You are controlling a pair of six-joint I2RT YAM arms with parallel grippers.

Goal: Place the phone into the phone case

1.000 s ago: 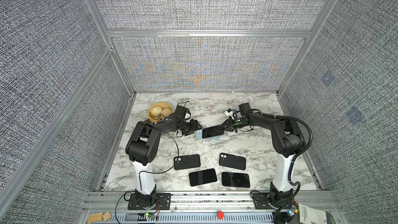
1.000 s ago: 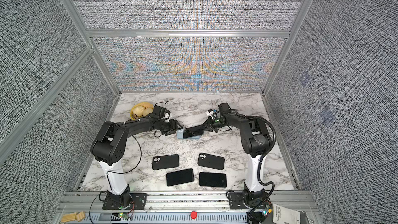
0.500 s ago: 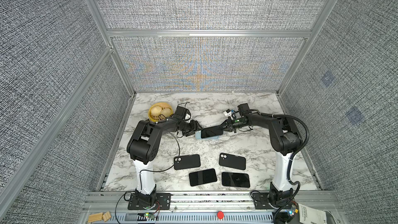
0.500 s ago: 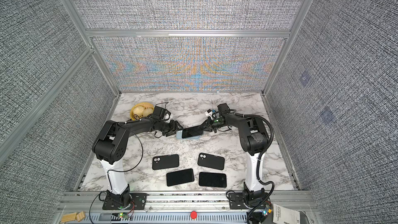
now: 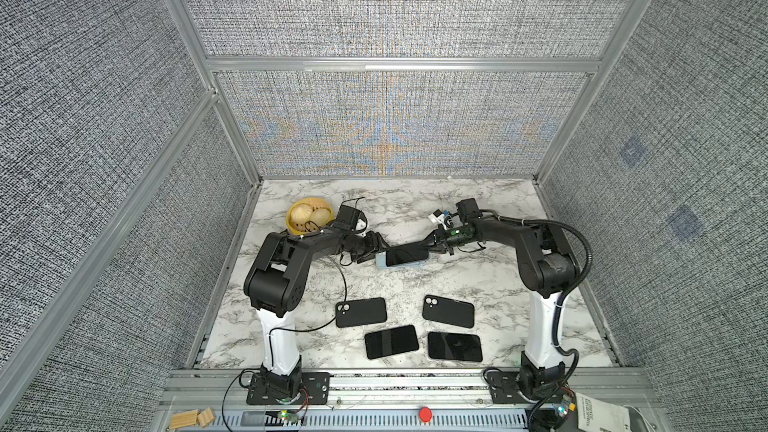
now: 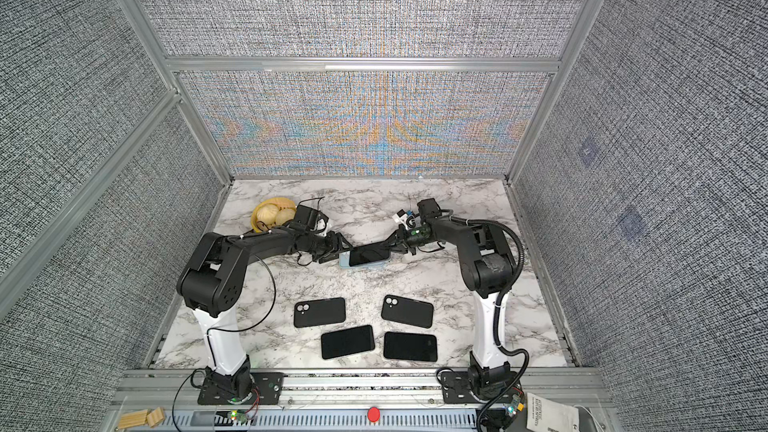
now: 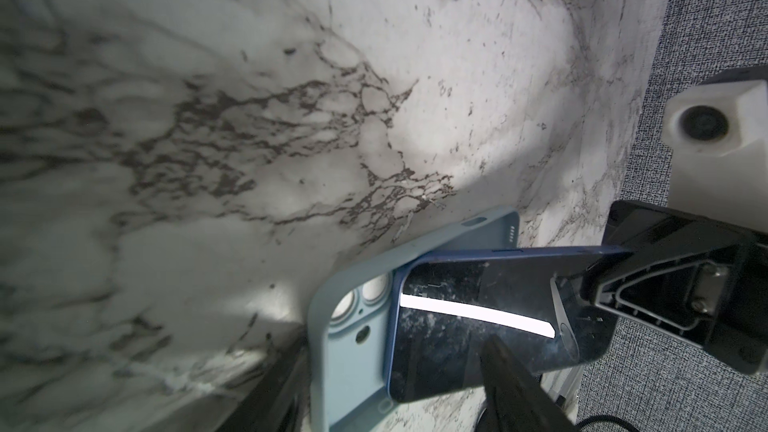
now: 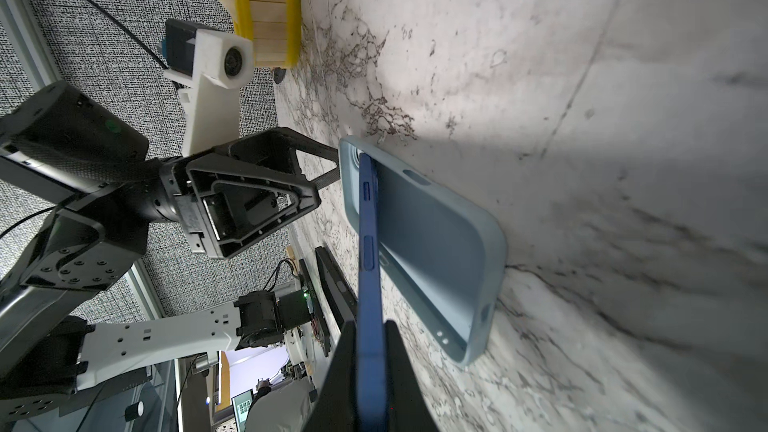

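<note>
The phone [image 8: 368,243] slants over the case [image 8: 436,251]: the right gripper [image 8: 370,351], jaws clamped on the end far from the case's camera holes, holds it tilted so the other end seats first. The left gripper [image 5: 374,249], jaws part open and empty, sits at the case's camera-hole end, seemingly as a stop

Marble table [image 5: 478,280] carrying yellow basket [image 5: 309,218], light-blue phone case [image 8: 440,243] mid-table; two black cases [image 5: 360,312] [image 5: 448,311], two dark phones [image 5: 391,341] [image 5: 454,346] lying in front.
</note>
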